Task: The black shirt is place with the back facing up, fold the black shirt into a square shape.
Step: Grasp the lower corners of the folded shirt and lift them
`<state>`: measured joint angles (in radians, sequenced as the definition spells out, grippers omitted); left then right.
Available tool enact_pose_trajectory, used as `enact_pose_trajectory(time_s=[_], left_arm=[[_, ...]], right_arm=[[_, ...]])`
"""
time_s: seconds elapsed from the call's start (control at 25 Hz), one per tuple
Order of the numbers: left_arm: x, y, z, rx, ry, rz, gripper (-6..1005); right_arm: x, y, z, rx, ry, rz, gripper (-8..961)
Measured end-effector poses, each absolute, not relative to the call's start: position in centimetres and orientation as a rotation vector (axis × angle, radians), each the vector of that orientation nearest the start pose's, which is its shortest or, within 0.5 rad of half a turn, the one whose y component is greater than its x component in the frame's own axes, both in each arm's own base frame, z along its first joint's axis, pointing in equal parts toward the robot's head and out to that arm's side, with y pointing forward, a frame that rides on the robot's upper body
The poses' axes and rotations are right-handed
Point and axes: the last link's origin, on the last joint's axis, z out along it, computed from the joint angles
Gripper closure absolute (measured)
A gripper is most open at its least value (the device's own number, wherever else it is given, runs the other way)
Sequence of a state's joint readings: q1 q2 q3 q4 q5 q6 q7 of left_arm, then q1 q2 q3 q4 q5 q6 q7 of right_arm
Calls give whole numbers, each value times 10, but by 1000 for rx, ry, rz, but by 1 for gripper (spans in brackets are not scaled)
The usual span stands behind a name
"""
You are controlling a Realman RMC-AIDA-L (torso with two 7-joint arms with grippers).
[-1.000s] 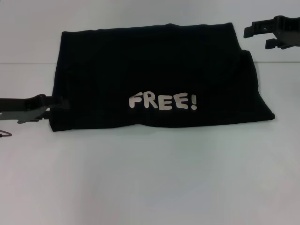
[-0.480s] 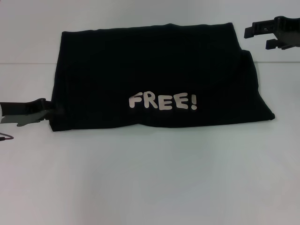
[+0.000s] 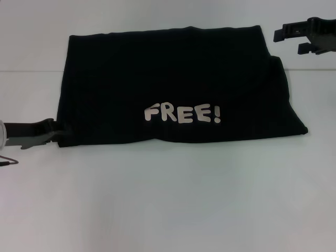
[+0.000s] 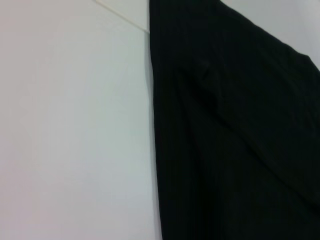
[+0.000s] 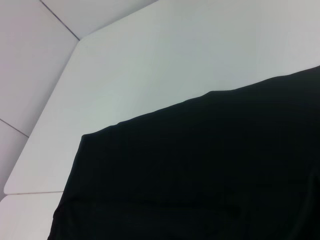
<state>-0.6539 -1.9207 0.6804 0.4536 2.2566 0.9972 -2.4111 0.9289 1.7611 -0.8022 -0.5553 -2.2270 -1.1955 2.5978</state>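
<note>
The left gripper (image 3: 63, 129) sits at the shirt's (image 3: 173, 79) eight-o'clock corner, seemingly touching it; whether it is clenched, I cannot tell. The shirt's long axis runs three to nine. The right gripper (image 3: 289, 39), released, hovers at two o'clock.

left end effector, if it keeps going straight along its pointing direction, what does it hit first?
Likely the near-left corner of the soft black fabric shirt: the left end effector points right along the white table, tips already at that edge. Height unclear.
</note>
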Motion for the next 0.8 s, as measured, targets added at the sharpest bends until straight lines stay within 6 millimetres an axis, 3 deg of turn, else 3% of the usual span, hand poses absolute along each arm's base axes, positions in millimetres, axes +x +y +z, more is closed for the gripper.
enact_pose_trajectory(time_s=[0.8], left_arm=[[-333,399,29,-1849,-1789,-385,607]], right_arm=[[209,480,115,-2089,1566,432,9]])
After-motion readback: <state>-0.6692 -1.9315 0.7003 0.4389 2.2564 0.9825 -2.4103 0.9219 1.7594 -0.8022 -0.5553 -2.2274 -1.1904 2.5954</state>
